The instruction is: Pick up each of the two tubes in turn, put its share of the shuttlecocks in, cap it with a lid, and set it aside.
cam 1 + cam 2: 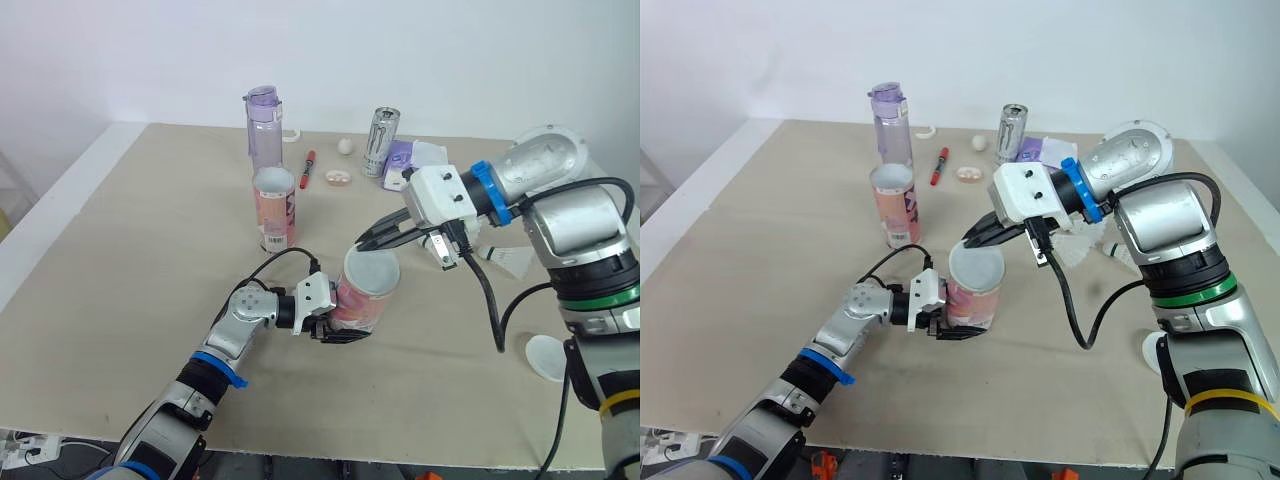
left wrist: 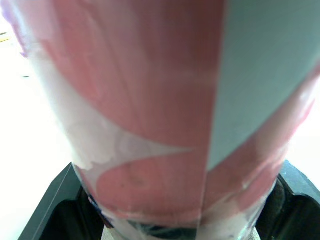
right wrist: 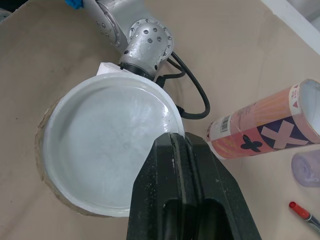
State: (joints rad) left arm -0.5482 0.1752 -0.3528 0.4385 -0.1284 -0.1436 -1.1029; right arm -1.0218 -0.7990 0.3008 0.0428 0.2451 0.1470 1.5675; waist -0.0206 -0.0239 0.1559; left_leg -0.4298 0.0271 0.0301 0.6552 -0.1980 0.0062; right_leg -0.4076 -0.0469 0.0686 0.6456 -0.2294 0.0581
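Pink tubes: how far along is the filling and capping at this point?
Done: a round white lid sits on the pink cardboard tube gripped by the left tool. In hand: the shut right tool is at that lid's rim. Left: setting this tube aside, then the second pink tube, standing uncapped, with a spare white lid and white shuttlecocks lying on the table.

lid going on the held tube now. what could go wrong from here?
1. The lid leaves a strip of rim on the tube bare on one side while the right gripper pinches its edge; pressing could jam it crooked.
2. The left gripper holds the tube low, so a push on top may tip it.
3. The spare lid lies near the edge of the table; the right gripper swinging back could knock it off.
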